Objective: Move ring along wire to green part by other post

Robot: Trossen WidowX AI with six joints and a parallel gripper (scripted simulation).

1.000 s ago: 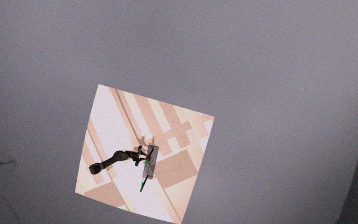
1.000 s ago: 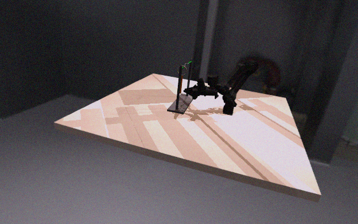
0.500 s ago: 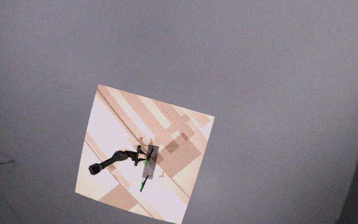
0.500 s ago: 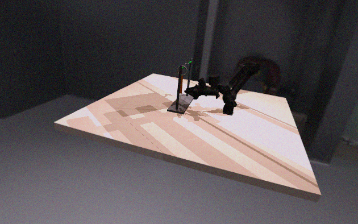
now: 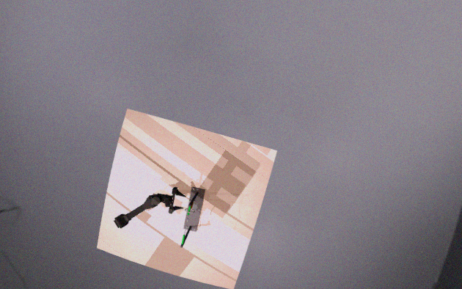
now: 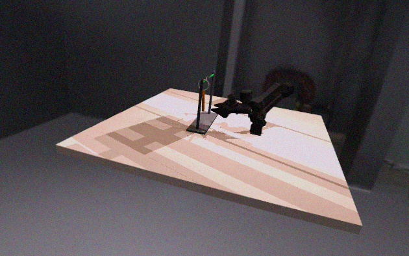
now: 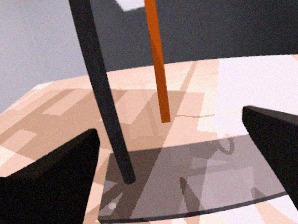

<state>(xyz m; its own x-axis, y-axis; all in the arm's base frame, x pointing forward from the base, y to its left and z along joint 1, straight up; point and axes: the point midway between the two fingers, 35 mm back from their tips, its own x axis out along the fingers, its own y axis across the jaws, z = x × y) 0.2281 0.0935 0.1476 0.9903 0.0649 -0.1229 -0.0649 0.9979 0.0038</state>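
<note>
pincer standing wide, ring hanging free

the pincer (image 7: 166, 163) is standing wide open and holding nothing. in the wrist view its two dark fingers are sitting at the lower corners, well apart, with the orange handle (image 7: 156, 50) hanging ahead of the gap and touching neither one. the handle is dangling almost upright, its lower end hovering above the grey base plate (image 7: 200, 183). a dark post (image 7: 100, 90) is rising from that plate just beside the handle, leaning slightly in this view. from the exterior camera the ring (image 6: 202, 84) is sitting at the top of the nearer post (image 6: 198, 107), probably on the green part of the wire, though the picture is too coarse to be sure. the arm (image 6: 260, 104) is reaching low over the counter (image 6: 260, 182), its tip near the plate's edge.
</note>
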